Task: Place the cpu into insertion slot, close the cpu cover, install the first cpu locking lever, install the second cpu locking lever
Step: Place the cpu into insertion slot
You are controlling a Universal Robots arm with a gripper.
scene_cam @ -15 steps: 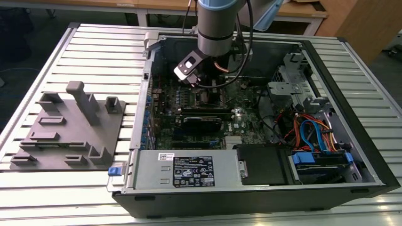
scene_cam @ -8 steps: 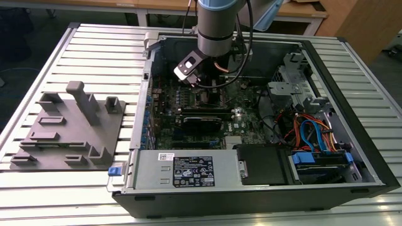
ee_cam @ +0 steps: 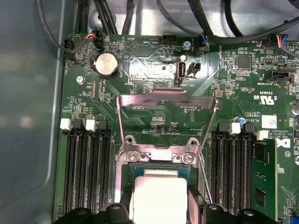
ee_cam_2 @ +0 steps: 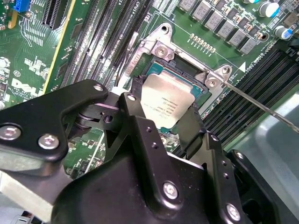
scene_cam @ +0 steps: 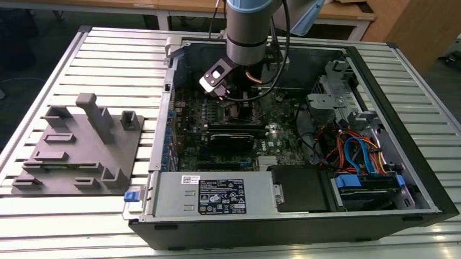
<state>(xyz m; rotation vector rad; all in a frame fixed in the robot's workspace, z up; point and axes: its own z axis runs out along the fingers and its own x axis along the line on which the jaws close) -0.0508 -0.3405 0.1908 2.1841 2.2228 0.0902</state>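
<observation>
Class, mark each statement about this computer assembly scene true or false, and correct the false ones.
1. The cpu cover is swung open, off the insertion slot. True.
2. The hand hangs over the grey plate beside the case. False: it is inside the computer case, over the circuit board.
3. The hand holds the cpu at the insertion slot. True.
4. Long black memory slots lie on one side of the insertion slot only. False: in the first wrist view they flank it on both sides.
</observation>
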